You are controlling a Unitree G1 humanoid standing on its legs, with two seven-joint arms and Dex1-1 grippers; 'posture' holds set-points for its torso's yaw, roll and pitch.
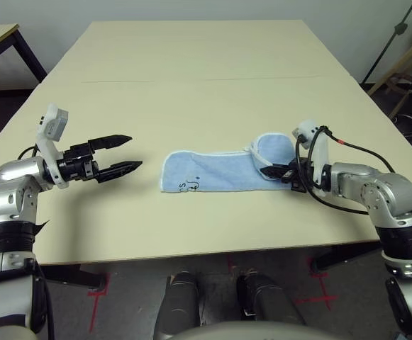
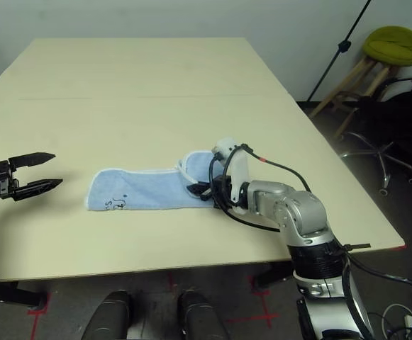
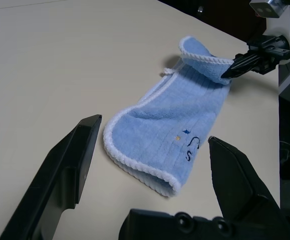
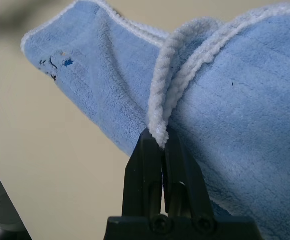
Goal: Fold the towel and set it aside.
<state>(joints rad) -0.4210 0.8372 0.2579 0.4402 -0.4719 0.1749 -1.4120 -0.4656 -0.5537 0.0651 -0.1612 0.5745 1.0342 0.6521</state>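
The light-blue towel point(image 1: 213, 171) lies folded lengthwise near the table's front edge, its white edging showing and a dark embroidered mark point(image 3: 192, 147) at its left end. Its right end curls up off the table. My right gripper point(image 1: 271, 171) is shut on the white edging of that raised end point(image 4: 159, 131). My left gripper point(image 1: 126, 154) hovers open a short way left of the towel, nothing between its fingers point(image 3: 70, 167).
The cream table point(image 1: 191, 78) stretches far back behind the towel. A black stand pole point(image 2: 340, 49), a stool with a green cushion point(image 2: 392, 44) and a dark chair point(image 2: 397, 113) are off the table's right side.
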